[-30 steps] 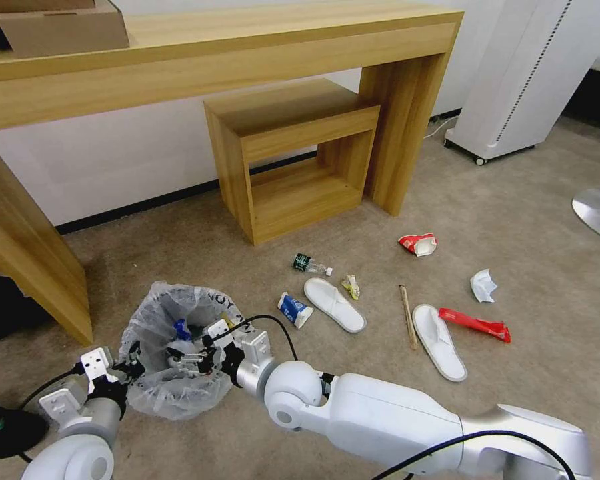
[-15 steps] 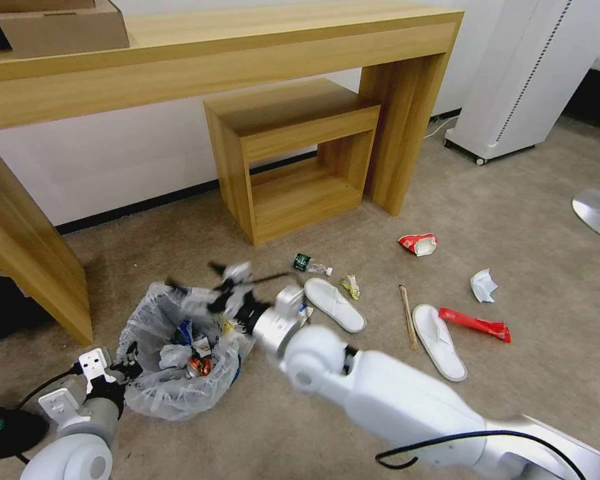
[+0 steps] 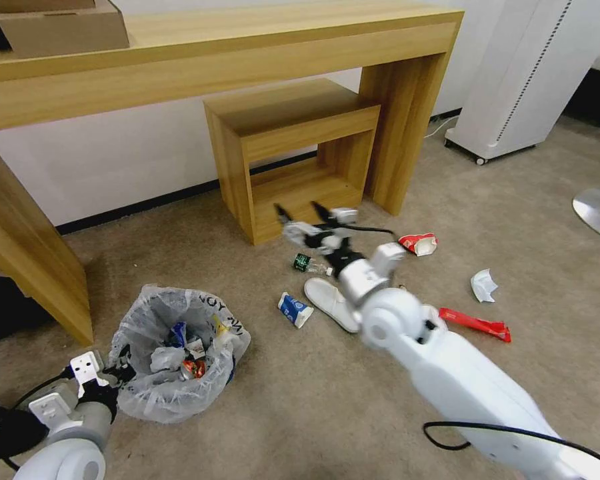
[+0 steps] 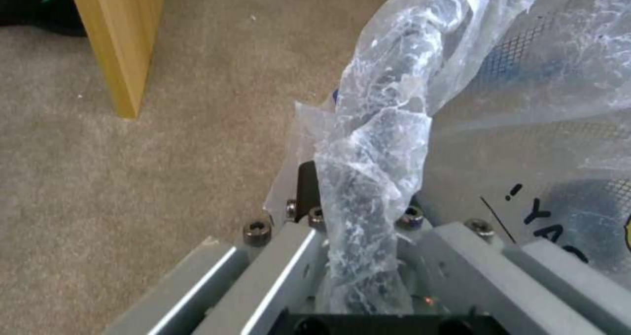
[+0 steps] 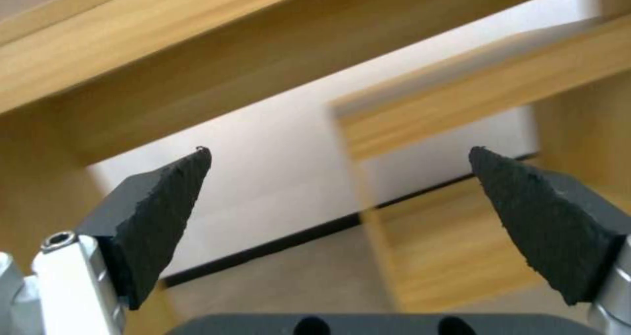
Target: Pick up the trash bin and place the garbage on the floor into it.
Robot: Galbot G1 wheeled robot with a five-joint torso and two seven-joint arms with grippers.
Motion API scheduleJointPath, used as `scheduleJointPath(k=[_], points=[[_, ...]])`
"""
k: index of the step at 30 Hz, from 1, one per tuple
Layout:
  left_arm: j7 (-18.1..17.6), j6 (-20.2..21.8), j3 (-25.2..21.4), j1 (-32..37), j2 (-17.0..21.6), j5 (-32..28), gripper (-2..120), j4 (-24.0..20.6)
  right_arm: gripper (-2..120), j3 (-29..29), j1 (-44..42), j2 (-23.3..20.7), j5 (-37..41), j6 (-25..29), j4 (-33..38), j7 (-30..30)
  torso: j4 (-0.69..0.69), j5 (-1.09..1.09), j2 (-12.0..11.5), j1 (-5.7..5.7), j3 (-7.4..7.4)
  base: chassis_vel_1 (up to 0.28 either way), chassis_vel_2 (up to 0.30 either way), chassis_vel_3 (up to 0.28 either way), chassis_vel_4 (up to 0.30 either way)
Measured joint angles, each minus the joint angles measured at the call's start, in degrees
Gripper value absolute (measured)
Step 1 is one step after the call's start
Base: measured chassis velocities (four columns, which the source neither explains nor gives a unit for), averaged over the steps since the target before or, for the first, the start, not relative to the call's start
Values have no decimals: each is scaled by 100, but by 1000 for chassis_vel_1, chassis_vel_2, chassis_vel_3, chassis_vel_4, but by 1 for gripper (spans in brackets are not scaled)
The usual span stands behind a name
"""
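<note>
The trash bin (image 3: 173,373) stands on the beige floor (image 3: 300,400), its clear lettered bag holding several bits of litter. My left gripper (image 3: 121,368) is shut on the bin's left rim; in the left wrist view the bag (image 4: 381,128) bunches over the left gripper (image 4: 358,226). My right gripper (image 3: 303,215) hangs open and empty, raised above the small bottle (image 3: 310,265); the right wrist view has the right gripper (image 5: 338,150) spread wide toward the wooden table. Garbage on the carpet: a white-blue carton (image 3: 295,310), a white slipper (image 3: 328,299), two red wrappers (image 3: 418,243) (image 3: 477,324), a white scrap (image 3: 483,285).
A long wooden table (image 3: 247,40) with a cardboard box (image 3: 60,27) lines the wall, and a small wooden stool (image 3: 293,120) sits beneath it. A white wheeled unit (image 3: 513,80) and a silver disc base (image 3: 597,210) stand at the right. Dark objects (image 3: 0,307) lie at the left.
My right arm has lifted out of the bin and swung right and away, now over the bottle with its fingers open. The bin has shifted slightly nearer.
</note>
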Motion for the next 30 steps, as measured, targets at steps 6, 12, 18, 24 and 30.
scheduleJointPath(k=[6, 12, 18, 24, 30], points=[[36, -15, 21, -24, 6, 30, 1, -10, 100, 1260, -1006, -25, -512, 29, 335, 83, -1, 0, 0, -1, 0, 0, 0, 0, 0], [55, -36, 47, -39, 37, 29, 1, -10, 100, 2086, -1779, 76, -1026, 264, 483, 8, 0, -1, 0, 0, 0, 0, 0, 0, 0], [66, -40, 83, -60, 78, 17, 1, -18, 100, 2599, -2439, 198, -1454, 580, 523, -121, 0, -2, 0, -1, 0, 0, 0, 0, 0], [70, -41, 106, -73, 108, 11, 1, -18, 100, 2818, -2989, 541, -1925, 805, 488, -142, 0, -2, 0, -1, -1, 0, 0, 0, 0], [75, -42, 108, -94, 105, 4, 1, -23, 100, 2880, -3119, 763, -2164, 969, 260, -202, 0, -2, 0, -1, 0, 0, 0, 0, 0]])
